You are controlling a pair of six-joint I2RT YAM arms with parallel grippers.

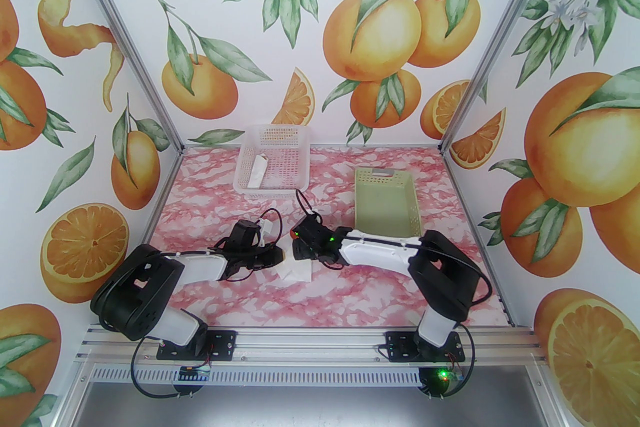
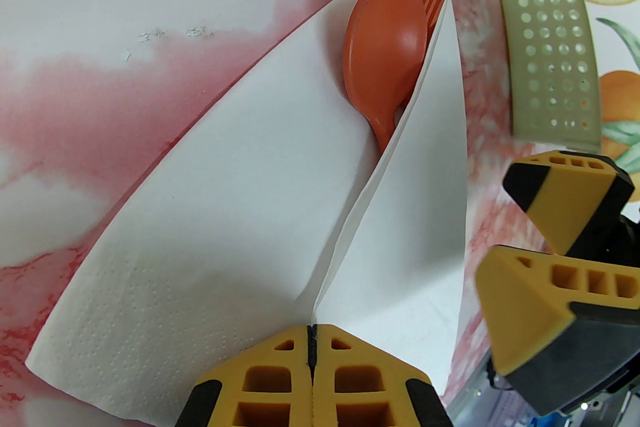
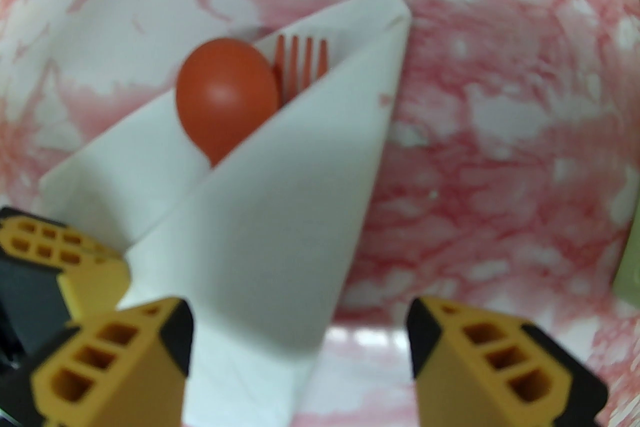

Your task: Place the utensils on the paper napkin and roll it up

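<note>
Rolling step under way, wrap half closed.
I am pinching the thin white paper napkin (image 2: 225,225) in my left hand (image 2: 312,365), mid-worktop (image 1: 350,305) toward the near edge. The red-orange plastic spoon (image 2: 382,44) and orange plastic fork (image 3: 300,64) are lying tucked inside. My right hand (image 3: 300,350) is hanging apart and, I reckon, needs a hold on the loose flap.

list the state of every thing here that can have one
white paper napkin, folded over into a cone
red-orange plastic spoon, tucked in, bowl showing
orange plastic fork, tucked in, tines showing
left gripper, shut at napkin's wide end
right gripper, open
clear mesh basket, holds a white paper roll
</note>
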